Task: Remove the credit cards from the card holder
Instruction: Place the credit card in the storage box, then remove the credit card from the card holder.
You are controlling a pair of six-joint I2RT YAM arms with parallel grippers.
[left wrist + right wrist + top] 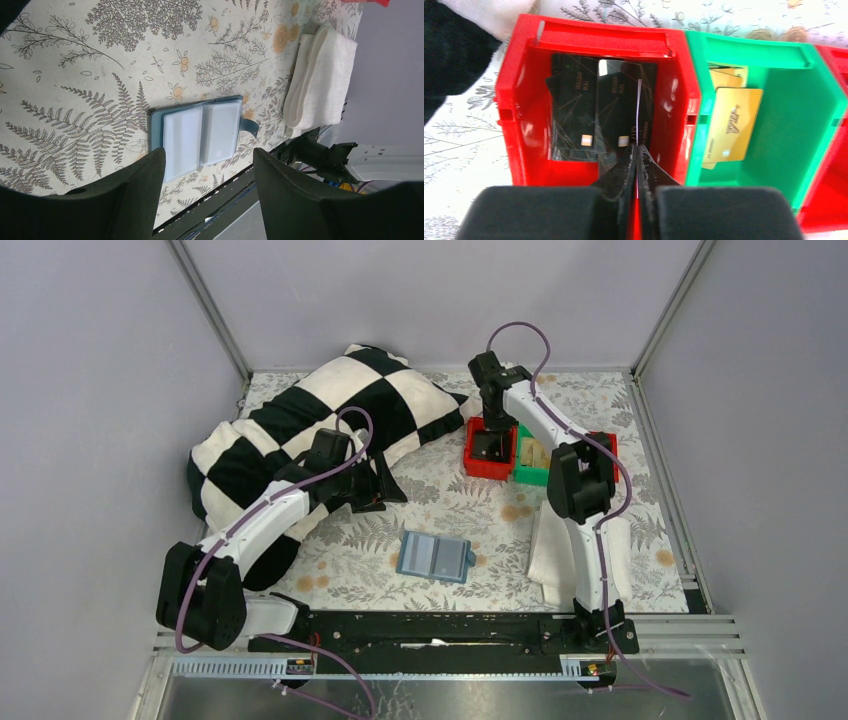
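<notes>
Card holder (434, 556) is lying open at near-centre. Left gripper (207, 154) is hovering just up-left of it, spread and empty. Right gripper (636, 149) is hanging pressed together over the red bin (599, 37) (black cards (574, 110) inside).

Two red bins (506, 100), one green bin (749, 50), one card holder (435, 556), one checkered cushion (340, 405), one white towel (322, 75).

Teal card holder (434, 556) open flat; panels upward
</notes>
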